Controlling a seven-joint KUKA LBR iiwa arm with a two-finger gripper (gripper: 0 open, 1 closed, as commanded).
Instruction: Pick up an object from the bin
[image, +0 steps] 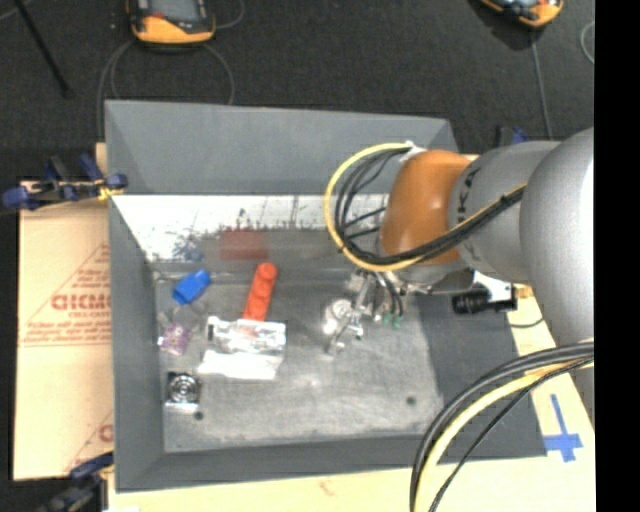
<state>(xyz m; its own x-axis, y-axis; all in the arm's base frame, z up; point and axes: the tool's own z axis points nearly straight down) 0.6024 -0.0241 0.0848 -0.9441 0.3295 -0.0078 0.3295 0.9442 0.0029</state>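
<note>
My gripper hangs low over the bin floor, right of centre, with bare floor beneath it. Nearest to it, on its left, lies a white and clear crumpled packet. An orange stick of stacked bricks lies upright in the view just above that packet. Nothing shows at the gripper's tip.
Further left lie a blue block, a small clear purple piece and a round metal-and-black part near the front left corner. The arm with its orange cover and looped cables comes in from the right over the bin's far right part.
</note>
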